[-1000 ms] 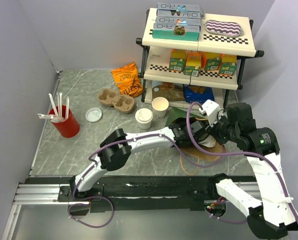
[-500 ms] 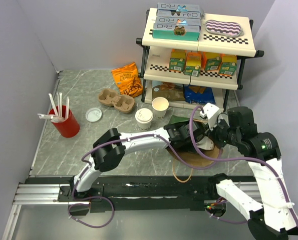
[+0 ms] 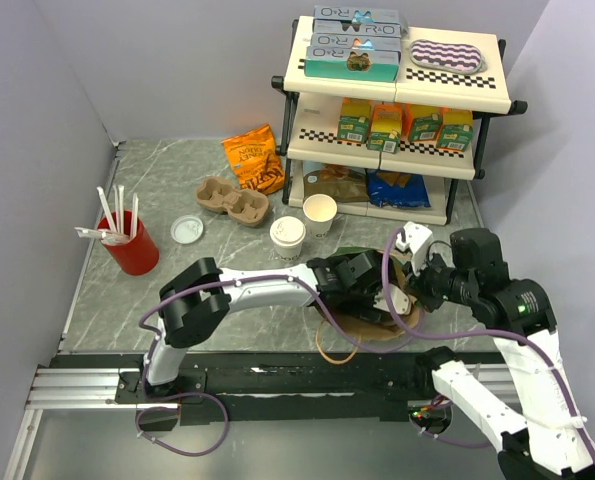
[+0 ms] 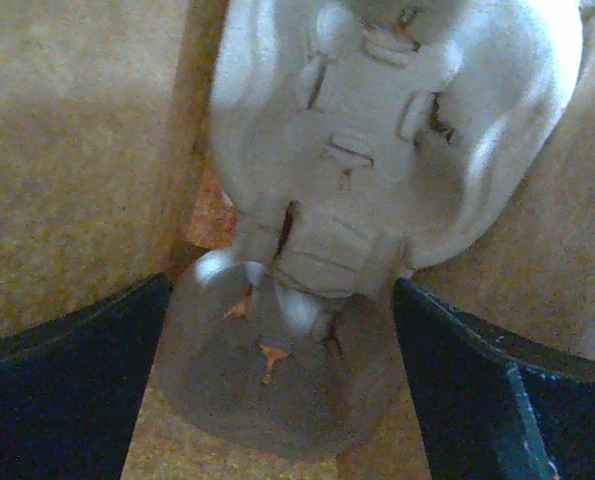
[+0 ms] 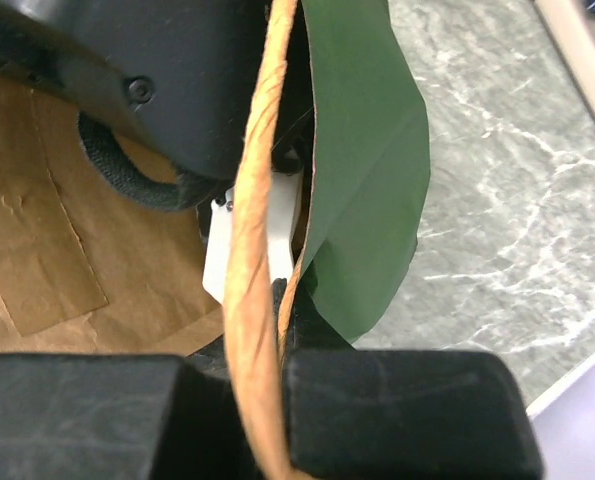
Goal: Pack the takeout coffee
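The takeout coffee [image 3: 287,238], a cream paper cup with a white lid, stands upright left of the brown paper bag [image 3: 377,326]. My left arm reaches into the bag's mouth, and its jaws are hidden there in the top view. Inside the bag, my left gripper [image 4: 277,400] is open, its dark fingers [image 4: 62,385] wide on either side of a pale moulded-pulp piece [image 4: 377,130] with a round well. My right gripper [image 5: 267,390] is shut on the bag's twisted paper handle [image 5: 252,260] beside a green flap [image 5: 362,160].
An unlidded cream cup [image 3: 320,212] stands behind the coffee. Farther left are a brown pulp carrier [image 3: 232,200], a loose white lid [image 3: 187,229], a red cup of straws [image 3: 129,245] and an orange snack bag [image 3: 254,158]. A stocked shelf [image 3: 392,150] is at the back right.
My left gripper has opened wide inside the bag. The left arm, the bag and my right gripper have shifted toward the near left.
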`<action>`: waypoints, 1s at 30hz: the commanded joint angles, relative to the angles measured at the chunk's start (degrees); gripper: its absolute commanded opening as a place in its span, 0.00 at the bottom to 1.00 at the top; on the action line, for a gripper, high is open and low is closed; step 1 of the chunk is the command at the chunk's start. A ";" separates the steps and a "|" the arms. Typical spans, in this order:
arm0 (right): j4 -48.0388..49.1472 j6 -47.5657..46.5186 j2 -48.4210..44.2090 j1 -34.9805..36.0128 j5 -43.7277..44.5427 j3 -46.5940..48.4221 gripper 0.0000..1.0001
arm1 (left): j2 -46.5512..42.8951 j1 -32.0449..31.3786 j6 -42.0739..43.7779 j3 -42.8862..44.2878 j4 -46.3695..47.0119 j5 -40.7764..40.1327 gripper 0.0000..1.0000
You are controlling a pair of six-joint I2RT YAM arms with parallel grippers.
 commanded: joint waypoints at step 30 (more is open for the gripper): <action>-8.17 -1.43 1.78 -0.51 22.89 5.32 0.00 | -7.58 -0.16 5.30 1.05 5.55 10.78 1.00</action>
